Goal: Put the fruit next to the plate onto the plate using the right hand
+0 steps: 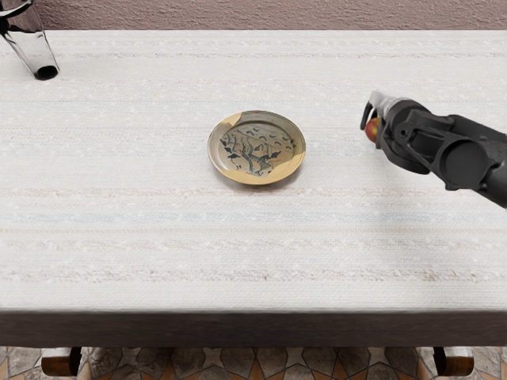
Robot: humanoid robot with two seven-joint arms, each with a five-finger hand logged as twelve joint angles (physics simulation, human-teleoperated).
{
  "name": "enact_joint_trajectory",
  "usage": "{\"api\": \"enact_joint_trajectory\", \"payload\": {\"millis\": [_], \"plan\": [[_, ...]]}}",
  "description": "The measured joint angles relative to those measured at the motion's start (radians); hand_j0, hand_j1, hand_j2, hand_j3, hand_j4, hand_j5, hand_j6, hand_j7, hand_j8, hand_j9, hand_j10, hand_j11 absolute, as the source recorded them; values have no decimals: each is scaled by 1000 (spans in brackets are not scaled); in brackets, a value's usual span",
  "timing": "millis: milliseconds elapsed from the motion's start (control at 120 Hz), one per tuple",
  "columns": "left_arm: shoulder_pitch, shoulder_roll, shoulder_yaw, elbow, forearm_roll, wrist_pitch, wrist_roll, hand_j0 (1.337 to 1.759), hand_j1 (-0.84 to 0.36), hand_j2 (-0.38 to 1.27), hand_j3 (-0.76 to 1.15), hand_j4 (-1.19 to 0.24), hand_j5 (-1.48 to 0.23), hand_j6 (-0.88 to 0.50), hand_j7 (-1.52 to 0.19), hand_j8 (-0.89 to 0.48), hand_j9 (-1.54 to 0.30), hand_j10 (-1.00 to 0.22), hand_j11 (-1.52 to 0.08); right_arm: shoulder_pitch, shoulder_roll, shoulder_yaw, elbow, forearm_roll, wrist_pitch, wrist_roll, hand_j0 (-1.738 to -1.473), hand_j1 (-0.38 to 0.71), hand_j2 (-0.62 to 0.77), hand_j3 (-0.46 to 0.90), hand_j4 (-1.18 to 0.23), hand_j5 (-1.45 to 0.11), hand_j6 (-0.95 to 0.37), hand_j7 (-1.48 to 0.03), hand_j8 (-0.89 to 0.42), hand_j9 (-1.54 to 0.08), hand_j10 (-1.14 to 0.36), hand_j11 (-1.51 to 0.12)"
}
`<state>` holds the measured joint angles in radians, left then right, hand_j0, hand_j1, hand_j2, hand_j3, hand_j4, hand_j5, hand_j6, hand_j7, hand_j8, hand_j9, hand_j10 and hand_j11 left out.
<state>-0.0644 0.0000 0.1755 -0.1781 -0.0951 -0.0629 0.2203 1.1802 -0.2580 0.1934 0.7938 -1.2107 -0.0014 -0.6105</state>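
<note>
- Judging by where things lie, the task is in its early-to-middle part: the fruit (371, 129) is in the grip but has not reached the plate.
- The right robot hand (396, 131) comes in from the right edge and sits well to the right of the plate (256, 147), at about the same depth on the tabletop (158, 237).
- This robot hand looks clenched around the fruit. A pale finger (377, 100) curves over its top, and the dark palm covers its right side.
- Only a small reddish-orange sliver of the fruit shows at the left edge of the robot hand, so its kind cannot be told.
- Whether the fruit is lifted or rests on the tabletop cannot be told from this view.
- The plate, patterned in blue with a yellow rim, lies flat near the middle of the tabletop and carries nothing.
- Done, as far as can be seen: the reach to the fruit and, most likely, the grasp.
- Left to do: carry the fruit leftward across the bare stretch of tabletop, lower it over the plate and let go.
- The left arm (30, 43) is not in view.
</note>
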Motion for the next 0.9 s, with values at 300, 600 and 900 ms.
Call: {"api": "enact_joint_trajectory", "payload": {"millis": [300, 600, 900], "plan": [[0, 0, 0, 0, 0, 0, 0, 1658, 349, 0, 0, 0, 0, 0, 0, 0, 0, 0, 0, 36, 1, -11, 102, 4, -2, 0, -1652, 300, 254, 1, -780, -1144, -424, -1066, -322, -1112, -543, -1151], [0, 0, 0, 0, 0, 0, 0, 1658, 349, 0, 0, 0, 0, 0, 0, 0, 0, 0, 0, 49, 12, -14, 175, -5, -10, 0, -1650, 280, 210, 0, -795, -1145, -436, -1078, -335, -1118, -555, -1153], [0, 0, 0, 0, 0, 0, 0, 1658, 349, 0, 0, 0, 0, 0, 0, 0, 0, 0, 0, 51, 87, -15, 187, -10, -12, -1, -1648, 248, 182, 1, -807, -1128, -460, -1080, -363, -1120, -576, -1152]]}}
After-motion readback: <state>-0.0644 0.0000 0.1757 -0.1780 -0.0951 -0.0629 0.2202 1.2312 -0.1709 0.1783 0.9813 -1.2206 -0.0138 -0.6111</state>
